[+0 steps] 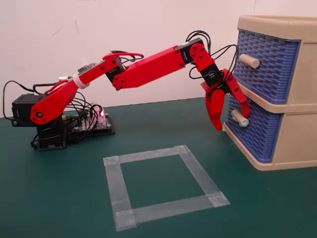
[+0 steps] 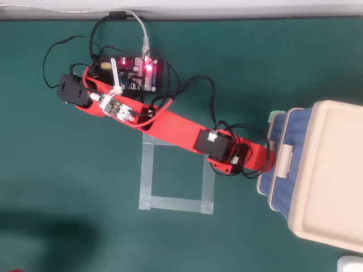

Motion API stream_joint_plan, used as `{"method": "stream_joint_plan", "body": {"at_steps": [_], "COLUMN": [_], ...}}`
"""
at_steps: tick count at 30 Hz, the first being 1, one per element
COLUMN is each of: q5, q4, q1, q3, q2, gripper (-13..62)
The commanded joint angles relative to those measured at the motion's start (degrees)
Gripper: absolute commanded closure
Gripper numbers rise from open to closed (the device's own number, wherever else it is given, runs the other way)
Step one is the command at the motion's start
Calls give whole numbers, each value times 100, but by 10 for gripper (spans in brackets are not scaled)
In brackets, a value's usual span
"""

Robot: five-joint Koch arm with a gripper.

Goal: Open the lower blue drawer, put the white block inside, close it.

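The lower blue drawer [image 1: 257, 134] sits in the beige cabinet [image 1: 299, 104] at the right of the fixed view and looks closed. Its beige handle [image 1: 240, 119] has a teal-green end facing the camera. My red gripper [image 1: 232, 120] is open, with one jaw on each side of this handle, close to the drawer front. In the overhead view the gripper [image 2: 269, 160] reaches the cabinet's [image 2: 329, 170] left face. The white block does not show clearly. Only a white thing [image 2: 351, 264], cut by the frame edge, lies at the bottom right of the overhead view.
The upper blue drawer [image 1: 270, 59] with a plain beige handle [image 1: 249, 60] is just above my gripper. A square of grey tape [image 1: 148, 156] marks the green mat in front of the arm. The arm's base and a lit control board [image 2: 144, 71] stand at the left.
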Motion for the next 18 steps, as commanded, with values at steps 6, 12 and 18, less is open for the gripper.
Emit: {"method": "stream_joint_plan", "body": {"at_steps": [6, 12, 18], "q5": [-105, -457, -3023], "q4": [1406, 3779, 3709], "q1": [-158, 817, 3138], "q3": [-220, 396, 4359], "q2": [1354, 3437, 5941], "gripper": [156, 157, 157]}}
